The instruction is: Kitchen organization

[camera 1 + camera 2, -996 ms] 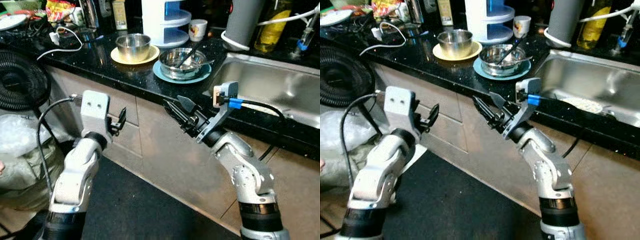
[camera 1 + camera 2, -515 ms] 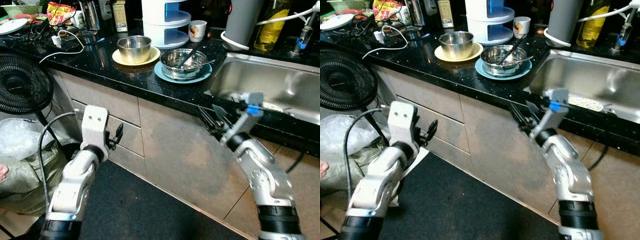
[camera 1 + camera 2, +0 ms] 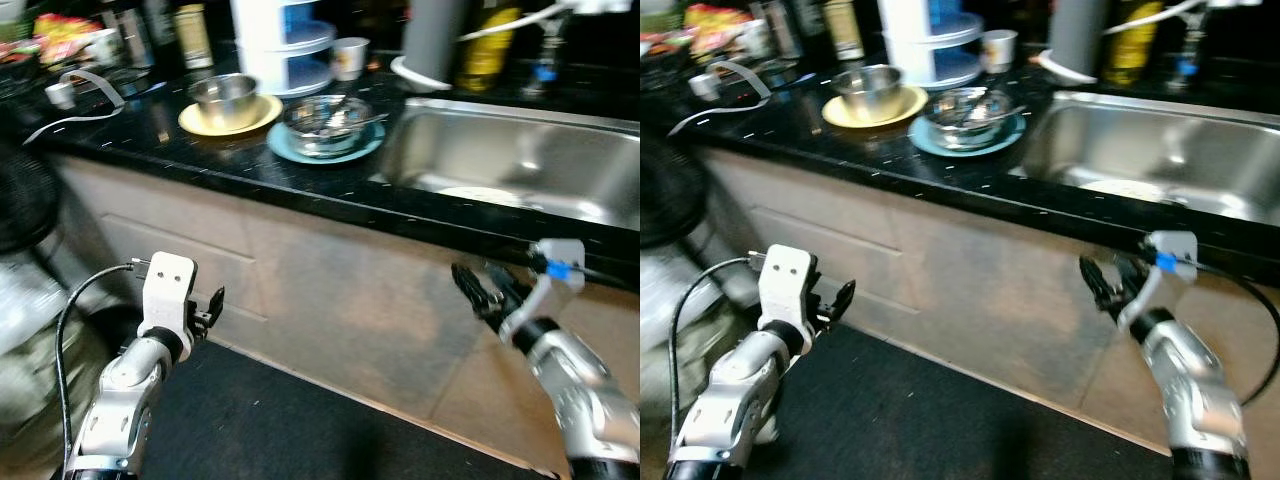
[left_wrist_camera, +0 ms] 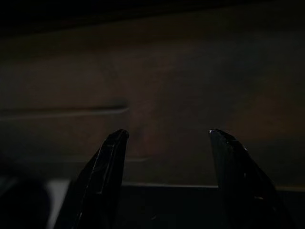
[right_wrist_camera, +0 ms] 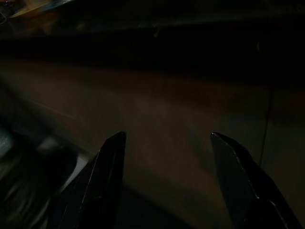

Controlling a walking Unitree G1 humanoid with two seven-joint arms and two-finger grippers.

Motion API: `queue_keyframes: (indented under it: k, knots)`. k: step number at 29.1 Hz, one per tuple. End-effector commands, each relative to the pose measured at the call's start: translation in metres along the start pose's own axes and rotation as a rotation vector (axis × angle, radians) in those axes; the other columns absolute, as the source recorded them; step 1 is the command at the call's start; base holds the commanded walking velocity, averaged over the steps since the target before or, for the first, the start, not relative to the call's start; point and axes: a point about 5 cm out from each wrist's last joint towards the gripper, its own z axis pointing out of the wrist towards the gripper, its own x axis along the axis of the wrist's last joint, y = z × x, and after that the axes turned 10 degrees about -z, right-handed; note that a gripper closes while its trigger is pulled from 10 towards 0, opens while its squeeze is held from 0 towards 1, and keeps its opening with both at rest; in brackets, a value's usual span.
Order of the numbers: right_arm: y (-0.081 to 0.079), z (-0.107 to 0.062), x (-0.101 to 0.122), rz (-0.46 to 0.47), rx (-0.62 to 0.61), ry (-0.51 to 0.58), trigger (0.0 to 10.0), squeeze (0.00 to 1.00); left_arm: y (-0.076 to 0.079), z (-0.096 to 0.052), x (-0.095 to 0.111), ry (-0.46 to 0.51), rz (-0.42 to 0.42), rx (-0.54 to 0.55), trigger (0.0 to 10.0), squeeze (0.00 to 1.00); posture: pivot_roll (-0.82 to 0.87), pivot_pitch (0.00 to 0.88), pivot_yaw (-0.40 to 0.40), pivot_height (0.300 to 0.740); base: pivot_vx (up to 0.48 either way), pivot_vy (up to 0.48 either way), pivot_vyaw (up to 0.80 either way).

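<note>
Left gripper: hanging low in front of the cabinet doors, below the counter edge; fingers are standing spread apart, gripping nothing.
Right gripper: pointing at the cabinet front under the sink; its fingers are likewise parted and empty.
Counter: black stone, blurring with camera motion.
Yellow plate: lying on the counter, carrying a steel bowl.
Teal plate: sitting just beside the yellow one, nearer the sink, holding a second steel bowl, possibly with utensils inside.
White cup: standing behind the plates, near the white tiered container.
</note>
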Motion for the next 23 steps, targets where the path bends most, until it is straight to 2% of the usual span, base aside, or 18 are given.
queue_keyframes:
  k: [1, 2, 3, 4, 6, 8, 12, 15, 18, 23]
  knots:
    - [-0.012, 0.0, -0.008, -0.011, 0.111, -0.058, 10.0, 0.0, -0.002, -0.001, -0.011, -0.04, 0.001, -0.014, 10.0, 0.0, -0.04, 0.0, 0.044, 0.74, 0.0, 0.0, -0.8]
    - [-0.012, 0.0, -0.008, -0.011, 0.111, -0.058, 10.0, 0.0, -0.002, -0.001, -0.011, -0.04, 0.001, -0.014, 10.0, 0.0, -0.04, 0.0, 0.044, 0.74, 0.0, 0.0, -0.8]
    - [-0.006, -0.001, -0.032, -0.081, 0.066, -0.203, 10.0, 0.0, -0.006, -0.002, -0.029, -0.107, 0.018, -0.002, 10.0, 0.0, -0.04, 0.0, 0.042, 0.74, 0.0, 0.0, -0.8]
    - [-0.006, -0.001, -0.032, -0.081, 0.066, -0.203, 10.0, 0.0, -0.006, -0.002, -0.029, -0.107, 0.018, -0.002, 10.0, 0.0, -0.04, 0.0, 0.042, 0.74, 0.0, 0.0, -0.8]
    - [-0.001, -0.003, -0.056, -0.178, 0.012, -0.356, 10.0, 0.0, -0.012, -0.005, -0.048, -0.177, 0.015, 0.023, 10.0, 0.0, -0.04, 0.0, 0.043, 0.74, 0.0, 0.0, -0.8]
    - [0.002, -0.006, -0.074, -0.138, -0.046, -0.407, 10.0, 0.0, -0.017, -0.013, -0.07, -0.251, 0.007, 0.049, 10.0, 0.0, -0.04, 0.0, 0.04, 0.74, 0.0, 0.0, -0.8]
    - [0.002, -0.01, -0.088, -0.122, -0.095, -0.439, 10.0, 0.0, -0.02, -0.021, -0.086, -0.301, -0.017, 0.071, 10.0, 0.0, -0.04, 0.0, 0.038, 0.74, 0.0, 0.0, -0.8]
    - [0.001, -0.024, -0.112, -0.042, -0.187, -0.463, 10.0, 0.0, -0.028, -0.038, -0.111, -0.362, -0.108, 0.157, 10.0, 0.0, -0.04, 0.0, 0.033, 0.74, 0.0, 0.0, -0.8]
    - [-0.001, -0.029, -0.122, -0.023, -0.22, -0.473, 10.0, 0.0, -0.03, -0.044, -0.12, -0.378, -0.128, 0.175, 10.0, 0.0, -0.04, 0.0, 0.033, 0.74, 0.0, 0.0, -0.8]
    - [0.001, -0.042, -0.141, -0.046, -0.285, -0.519, 10.0, 0.0, -0.029, -0.051, -0.136, -0.411, -0.171, 0.186, 10.0, 0.0, -0.04, 0.0, 0.039, 0.74, 0.0, 0.0, -0.8]
